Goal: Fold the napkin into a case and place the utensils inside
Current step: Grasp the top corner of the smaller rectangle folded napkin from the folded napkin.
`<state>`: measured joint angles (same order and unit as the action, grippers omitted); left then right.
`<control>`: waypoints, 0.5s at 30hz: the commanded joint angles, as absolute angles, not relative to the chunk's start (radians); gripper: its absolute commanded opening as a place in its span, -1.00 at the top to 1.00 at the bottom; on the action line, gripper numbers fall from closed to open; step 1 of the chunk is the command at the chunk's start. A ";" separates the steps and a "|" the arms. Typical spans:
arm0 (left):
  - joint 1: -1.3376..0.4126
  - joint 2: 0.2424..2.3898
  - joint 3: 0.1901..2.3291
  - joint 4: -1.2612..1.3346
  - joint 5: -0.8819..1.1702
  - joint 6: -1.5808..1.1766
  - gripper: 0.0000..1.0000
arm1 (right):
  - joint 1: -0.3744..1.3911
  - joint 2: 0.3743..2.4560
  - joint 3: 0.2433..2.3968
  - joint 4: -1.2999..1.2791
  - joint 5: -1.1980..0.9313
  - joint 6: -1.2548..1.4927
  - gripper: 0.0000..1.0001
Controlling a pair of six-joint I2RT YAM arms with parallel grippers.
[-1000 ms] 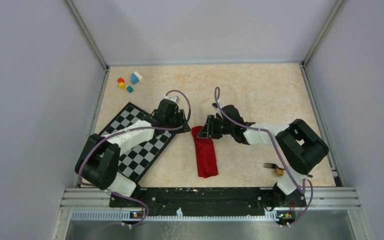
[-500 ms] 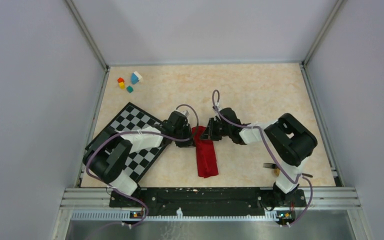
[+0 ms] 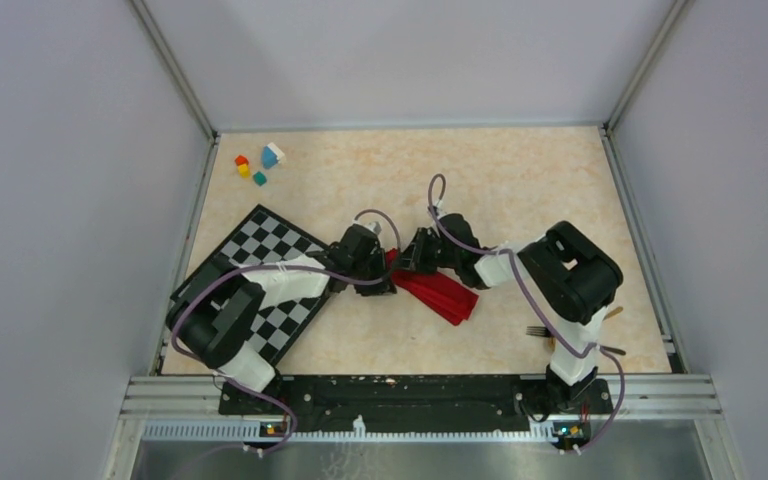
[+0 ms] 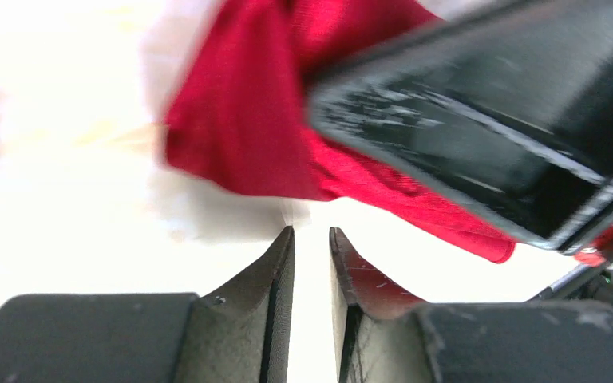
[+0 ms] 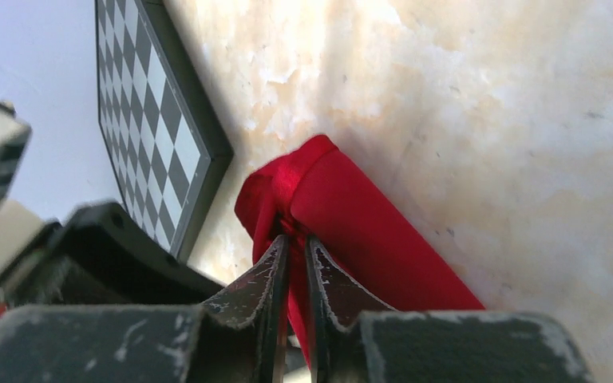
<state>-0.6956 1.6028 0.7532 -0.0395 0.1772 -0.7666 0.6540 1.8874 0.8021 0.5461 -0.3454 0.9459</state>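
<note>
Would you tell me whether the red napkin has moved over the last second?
Yes: the napkin has pivoted, its near end swinging right, toward the fork.

The left arm (image 3: 288, 276) and right arm (image 3: 497, 268) share one build: bulky black joints linked by smooth white shells, with a thin purple cable (image 3: 432, 192) looping loosely along each. Their fingers (image 5: 260, 279) are matte black tapered wedges, scuffed with pale scratches and chips.
</note>
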 commanded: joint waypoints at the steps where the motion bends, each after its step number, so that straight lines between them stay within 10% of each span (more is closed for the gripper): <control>1: -0.608 1.494 0.719 -0.142 0.126 -0.699 0.42 | 0.629 1.776 0.749 0.529 -0.365 0.893 0.69; 15: -0.532 1.580 0.764 -0.101 0.187 -0.687 0.44 | 0.631 1.803 0.791 0.526 -0.450 0.843 1.00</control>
<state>-0.5316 1.5383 0.7277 -0.1375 0.1616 -0.7010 0.6308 1.7695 0.7406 0.4858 -0.4114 0.8635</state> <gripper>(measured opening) 0.279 0.005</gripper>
